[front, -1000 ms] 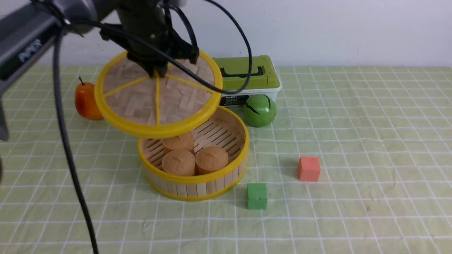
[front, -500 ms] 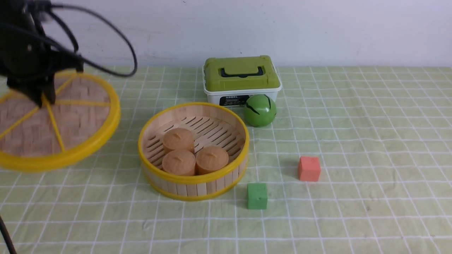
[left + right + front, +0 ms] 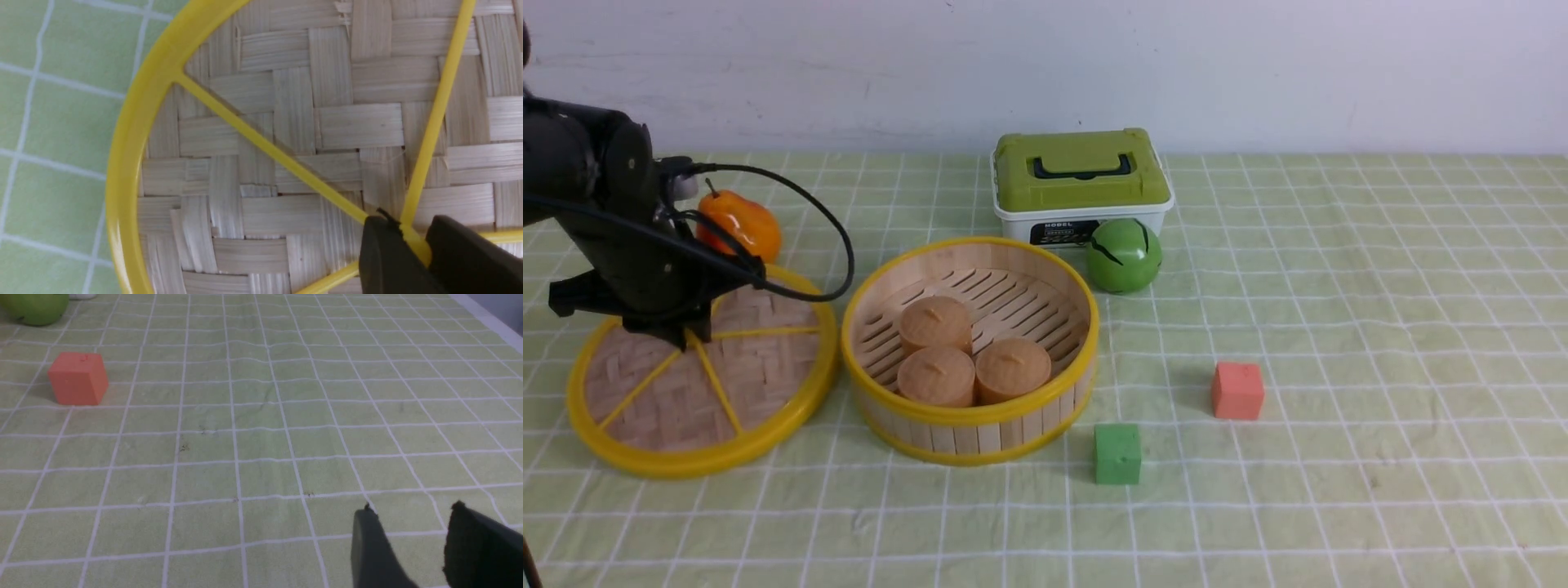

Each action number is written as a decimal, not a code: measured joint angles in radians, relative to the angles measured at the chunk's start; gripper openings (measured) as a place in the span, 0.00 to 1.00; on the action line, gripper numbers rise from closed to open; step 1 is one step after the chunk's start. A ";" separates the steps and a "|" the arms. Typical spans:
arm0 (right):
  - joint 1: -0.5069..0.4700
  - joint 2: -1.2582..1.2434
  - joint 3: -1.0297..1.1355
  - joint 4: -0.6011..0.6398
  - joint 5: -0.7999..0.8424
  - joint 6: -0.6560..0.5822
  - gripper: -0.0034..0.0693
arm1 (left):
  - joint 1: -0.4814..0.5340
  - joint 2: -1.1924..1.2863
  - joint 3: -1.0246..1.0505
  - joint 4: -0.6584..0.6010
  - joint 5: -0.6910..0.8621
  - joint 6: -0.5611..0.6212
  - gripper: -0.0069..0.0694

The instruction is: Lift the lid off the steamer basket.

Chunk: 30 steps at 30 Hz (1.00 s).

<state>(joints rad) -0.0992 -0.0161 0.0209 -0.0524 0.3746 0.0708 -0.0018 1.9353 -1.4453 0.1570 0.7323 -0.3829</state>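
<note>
So the left tool (image 3: 416,245) is pinching the middle of the lid (image 3: 760,376), right where the yellow spokes are meeting, and the wrist view is showing both fingertips hugging that spot. The lid is lying off the steamer basket (image 3: 988,437), over on the left side of the worktop (image 3: 1339,506), with its woven bamboo face up and its yellow rim sitting just beside the basket. It's looking pretty level.

The steamer basket is standing there uncovered, showing its slatted floor and three little round tan buns (image 3: 935,376) bunched together inside, toward the left and front. An orange-red pear (image 3: 743,224) is sitting behind the lid, partly hidden by the arm and its cable.

Behind the basket, a white box with a green lid and black handle (image 3: 1082,175) is resting on the worktop, and a green ball with dark stripes (image 3: 1125,256) is sitting right in front of it. A green block (image 3: 1117,454) is sitting near the basket's front right, and a red block (image 3: 1238,391) is lying farther right.

The right tool (image 3: 412,543) is hanging out over the worktop with its fingers spread apart, holding nothing.
</note>
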 joint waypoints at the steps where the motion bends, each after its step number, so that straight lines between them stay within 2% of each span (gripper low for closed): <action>1: 0.000 0.000 0.000 0.000 0.000 0.000 0.38 | 0.000 0.001 0.000 0.000 -0.002 0.000 0.24; 7: 0.000 0.000 0.000 0.000 0.000 0.000 0.38 | 0.000 0.030 0.000 0.000 -0.010 0.000 0.27; 11: 0.000 0.000 0.000 0.000 0.000 0.000 0.38 | 0.000 0.030 0.000 -0.002 -0.014 -0.003 0.46; 14: 0.000 0.000 0.000 0.000 0.000 0.000 0.38 | 0.000 0.012 0.001 -0.021 -0.002 -0.003 0.56; 18: 0.000 0.000 0.000 0.000 0.000 0.000 0.38 | 0.000 -0.089 0.001 -0.036 0.034 -0.003 0.61; 23: 0.000 0.000 0.000 0.000 0.000 0.000 0.38 | 0.000 -0.297 0.002 -0.039 0.049 -0.003 0.53; 29: 0.000 0.000 0.000 0.000 0.000 0.000 0.38 | 0.000 -0.648 0.019 -0.090 0.057 0.027 0.20; 30: 0.000 0.000 0.000 0.000 0.000 0.000 0.38 | 0.000 -0.648 0.022 -0.093 0.057 0.029 0.19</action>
<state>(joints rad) -0.0992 -0.0161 0.0209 -0.0524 0.3746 0.0708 -0.0018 1.2876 -1.4229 0.0644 0.7890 -0.3534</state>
